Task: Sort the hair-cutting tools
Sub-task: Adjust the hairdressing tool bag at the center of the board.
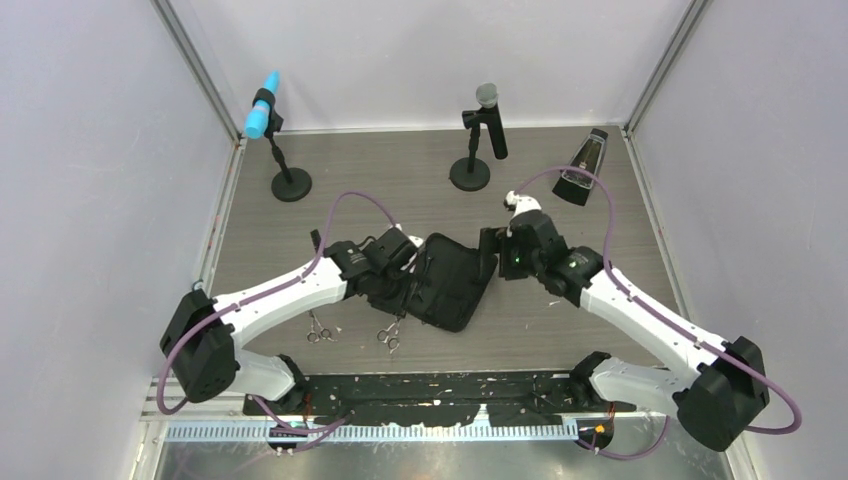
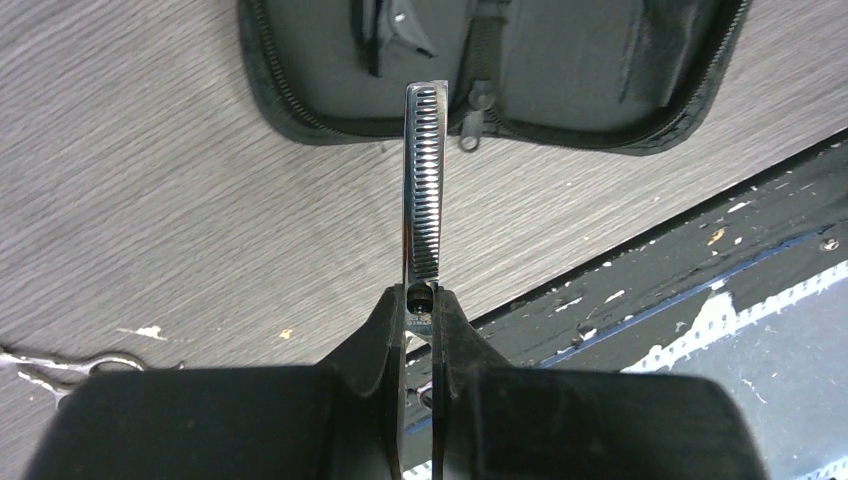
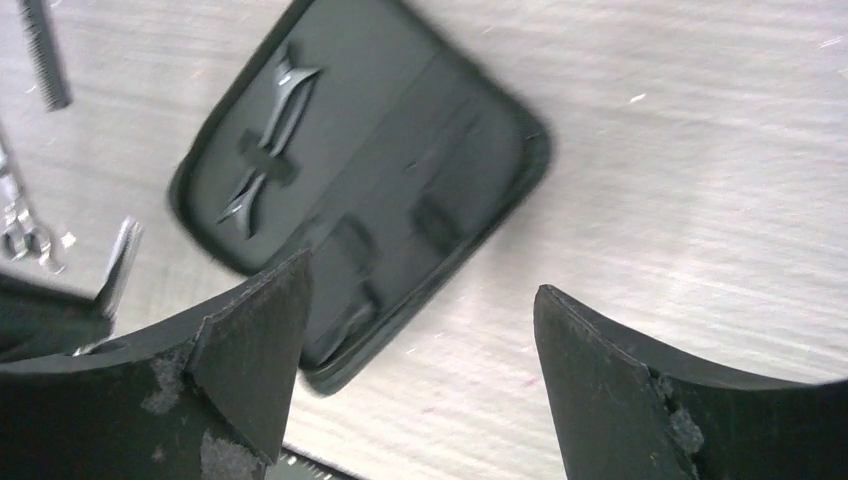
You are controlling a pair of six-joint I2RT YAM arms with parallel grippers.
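My left gripper (image 1: 408, 268) (image 2: 421, 300) is shut on a silver pair of scissors (image 2: 424, 180) at its pivot; the toothed blade points at the open black zip case (image 1: 455, 285) (image 2: 560, 60) (image 3: 400, 160). Two thin silver hair clips (image 3: 270, 140) (image 2: 400, 30) sit under a strap inside the case. Another silver pair of scissors (image 1: 320, 328) (image 3: 20, 220) lies on the table front left. A dark comb (image 3: 45, 55) shows in the right wrist view. My right gripper (image 1: 490, 250) (image 3: 420, 290) is open and empty at the case's right edge.
A blue-tipped microphone (image 1: 285, 150) and a black microphone (image 1: 480, 140) stand on round bases at the back. A black wedge-shaped object (image 1: 582, 170) stands at the back right. A black scuffed strip (image 1: 430, 385) (image 2: 700, 270) runs along the table's front edge.
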